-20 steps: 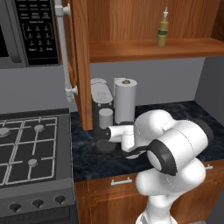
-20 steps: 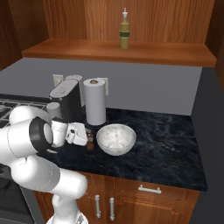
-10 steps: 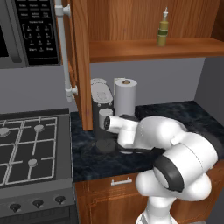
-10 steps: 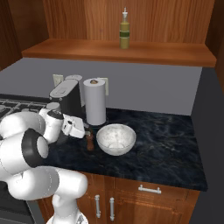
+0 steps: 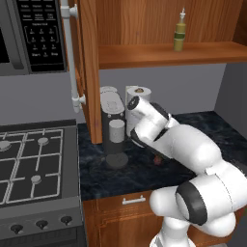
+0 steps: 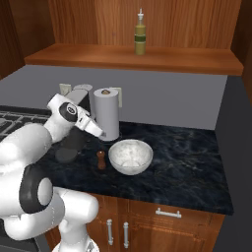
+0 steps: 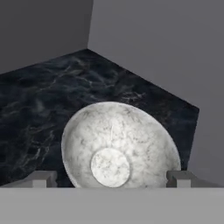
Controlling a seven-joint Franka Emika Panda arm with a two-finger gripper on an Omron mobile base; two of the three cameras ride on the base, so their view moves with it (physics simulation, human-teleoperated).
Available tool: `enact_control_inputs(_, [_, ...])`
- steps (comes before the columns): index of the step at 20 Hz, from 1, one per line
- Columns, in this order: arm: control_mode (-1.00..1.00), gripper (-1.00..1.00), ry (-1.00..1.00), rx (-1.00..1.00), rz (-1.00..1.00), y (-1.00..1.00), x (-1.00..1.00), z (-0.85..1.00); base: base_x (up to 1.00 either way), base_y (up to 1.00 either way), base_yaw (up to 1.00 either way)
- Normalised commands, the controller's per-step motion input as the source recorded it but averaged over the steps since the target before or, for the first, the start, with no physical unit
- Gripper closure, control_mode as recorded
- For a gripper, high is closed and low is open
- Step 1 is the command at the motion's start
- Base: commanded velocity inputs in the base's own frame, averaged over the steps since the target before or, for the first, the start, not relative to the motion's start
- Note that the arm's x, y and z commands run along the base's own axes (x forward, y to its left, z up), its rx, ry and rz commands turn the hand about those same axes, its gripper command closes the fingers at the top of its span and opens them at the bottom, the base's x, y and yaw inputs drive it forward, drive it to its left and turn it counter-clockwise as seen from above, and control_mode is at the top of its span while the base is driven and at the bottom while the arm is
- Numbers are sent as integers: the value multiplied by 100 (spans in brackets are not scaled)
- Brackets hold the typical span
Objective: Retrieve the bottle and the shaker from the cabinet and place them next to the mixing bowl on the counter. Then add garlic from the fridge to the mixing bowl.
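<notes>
The olive-green bottle [image 5: 180, 31] [image 6: 141, 37] stands upright on the wooden cabinet shelf [image 6: 147, 58]. A small brown shaker [image 6: 101, 160] [image 5: 157, 159] stands on the dark counter just left of the white marble mixing bowl [image 6: 130, 156] [image 7: 120, 146]. My gripper [image 6: 99, 132] [image 7: 111, 179] hangs above the shaker and left of the bowl, tilted down toward the bowl. It is open, with its fingertips [image 7: 41, 178] wide apart and nothing between them. Garlic and fridge are out of view.
A paper towel roll [image 6: 106, 114] and a coffee machine [image 5: 113, 128] stand at the back of the counter, close behind my arm. The open cabinet door [image 5: 89, 67] hangs to the left, with the stove [image 5: 34, 159] and microwave [image 5: 34, 34] beyond.
My hand has risen and drawn back from the shaker, which stays standing on the counter beside the bowl. The arm has swung upward toward the paper towel roll.
</notes>
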Motion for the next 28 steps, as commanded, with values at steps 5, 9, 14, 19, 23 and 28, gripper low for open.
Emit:
enact_control_inputs(5, [-100,-100,20,31,40,-55,0,75,0,0,0])
enact_control_inputs(9, [-100,-100,11,15,63,-14,-10,83,0,0,0])
enact_control_inputs(14, [-100,-100,-4,3,45,-20,-28,61,0,0,0])
enact_control_inputs(19, [-100,-100,-13,0,19,-1,-51,54,0,0,0])
enact_control_inputs(23, [-100,-100,-16,1,11,-1,-36,92,0,0,0])
enact_control_inputs(28, [-100,-100,-9,2,9,-4,-22,98,0,0,0])
